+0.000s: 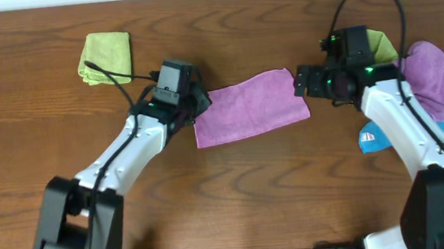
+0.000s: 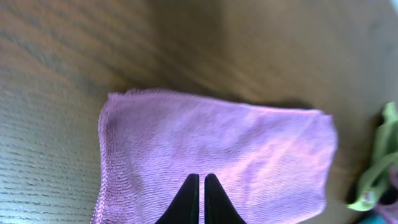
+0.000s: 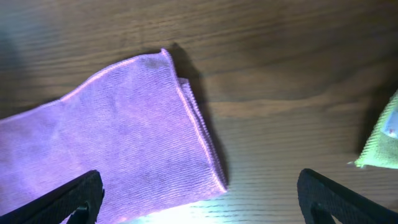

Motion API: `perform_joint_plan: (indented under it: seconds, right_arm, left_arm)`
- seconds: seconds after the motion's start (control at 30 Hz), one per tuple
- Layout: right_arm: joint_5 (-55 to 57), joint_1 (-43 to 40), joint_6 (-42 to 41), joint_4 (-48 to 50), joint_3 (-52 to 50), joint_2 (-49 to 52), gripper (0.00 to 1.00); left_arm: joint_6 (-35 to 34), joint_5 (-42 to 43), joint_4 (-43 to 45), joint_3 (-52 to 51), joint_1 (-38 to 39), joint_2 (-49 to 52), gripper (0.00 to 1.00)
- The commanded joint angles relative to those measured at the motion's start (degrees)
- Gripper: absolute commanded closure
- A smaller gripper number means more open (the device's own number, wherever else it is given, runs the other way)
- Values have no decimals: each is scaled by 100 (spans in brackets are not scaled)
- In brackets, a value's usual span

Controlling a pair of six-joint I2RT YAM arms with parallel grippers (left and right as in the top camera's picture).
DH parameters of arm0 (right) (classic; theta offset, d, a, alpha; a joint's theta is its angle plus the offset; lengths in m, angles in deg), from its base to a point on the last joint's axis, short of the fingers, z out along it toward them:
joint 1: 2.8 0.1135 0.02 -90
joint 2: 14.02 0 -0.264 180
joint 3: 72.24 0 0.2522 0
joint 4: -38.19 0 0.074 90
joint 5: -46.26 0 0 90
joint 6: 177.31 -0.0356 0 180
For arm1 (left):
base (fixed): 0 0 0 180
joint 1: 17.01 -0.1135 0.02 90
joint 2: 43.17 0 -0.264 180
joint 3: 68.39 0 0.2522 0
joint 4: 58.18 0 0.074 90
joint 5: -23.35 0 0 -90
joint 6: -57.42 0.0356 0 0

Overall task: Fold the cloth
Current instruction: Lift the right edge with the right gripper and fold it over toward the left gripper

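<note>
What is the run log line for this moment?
cloth: flat | left gripper: shut, over cloth | right gripper: open, at cloth end

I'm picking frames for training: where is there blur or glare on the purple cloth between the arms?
Overhead: sharp, evenly lit, the cloth clear. Left wrist: the table grain is smeared, the weave fairly crisp. Right wrist: white glare washes out the cloth's bottom edge.

Open table [image 1: 253, 195] in front of the cloth [image 1: 249, 107]; heaped cloths [image 1: 438, 79] block far right, green cloth [image 1: 106, 57] back-left.
</note>
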Motion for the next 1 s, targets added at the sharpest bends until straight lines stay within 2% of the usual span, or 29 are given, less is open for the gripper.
perform_joint_plan:
  seconds: [0.0, 0.3, 0.73, 0.87, 0.97]
  right_arm:
    - [-986, -264, -87, 11, -22, 44, 1]
    - [-2107, -424, -59, 492, -28, 1084, 1]
    - [-1991, -417, -101, 835, -28, 1683, 1]
    - [-2050, -358, -120, 942, -28, 1794, 9]
    - [-2177, -262, -184, 1045, -28, 1878, 11]
  left_arm:
    - [17, -22, -11, -39, 50, 378, 94]
    - [-48, -101, 111, -39, 76, 992, 94]
    - [-44, -245, -129, -39, 76, 1119, 94]
    - [-44, -243, -170, -39, 76, 1119, 94]
    - [-44, -243, -168, -39, 74, 1119, 94]
